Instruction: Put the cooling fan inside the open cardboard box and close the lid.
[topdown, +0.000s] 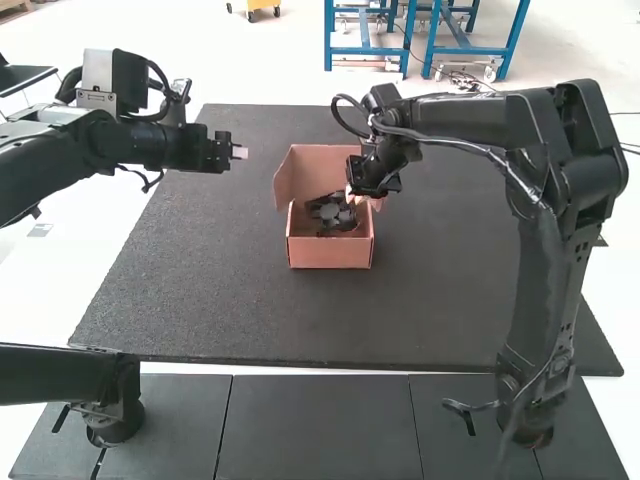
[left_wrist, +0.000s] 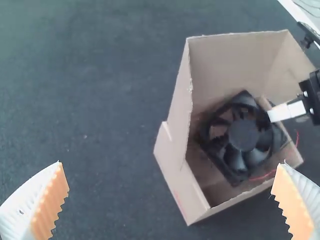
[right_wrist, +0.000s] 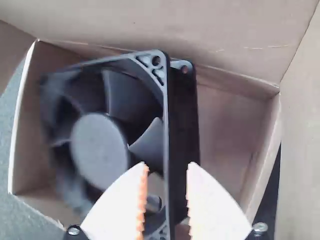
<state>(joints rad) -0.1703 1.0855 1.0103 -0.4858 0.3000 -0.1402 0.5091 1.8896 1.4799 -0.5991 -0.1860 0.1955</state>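
Observation:
The open cardboard box (topdown: 330, 245) stands mid-mat, its lid flap (topdown: 312, 165) upright at the back. The black cooling fan (topdown: 328, 213) rests tilted inside it, also seen in the left wrist view (left_wrist: 245, 137) and close up in the right wrist view (right_wrist: 115, 135). My right gripper (topdown: 362, 197) reaches into the box from the right, and its white fingers with orange pads (right_wrist: 131, 195) are opening at the fan's frame edge (right_wrist: 177, 150). My left gripper (topdown: 235, 152) hovers left of the box, above the mat, wide open and holding nothing (left_wrist: 170, 172).
A dark foam mat (topdown: 200, 270) covers the table, with bare room to the left of and in front of the box. The box's left side flap (left_wrist: 172, 150) stands upright toward my left gripper.

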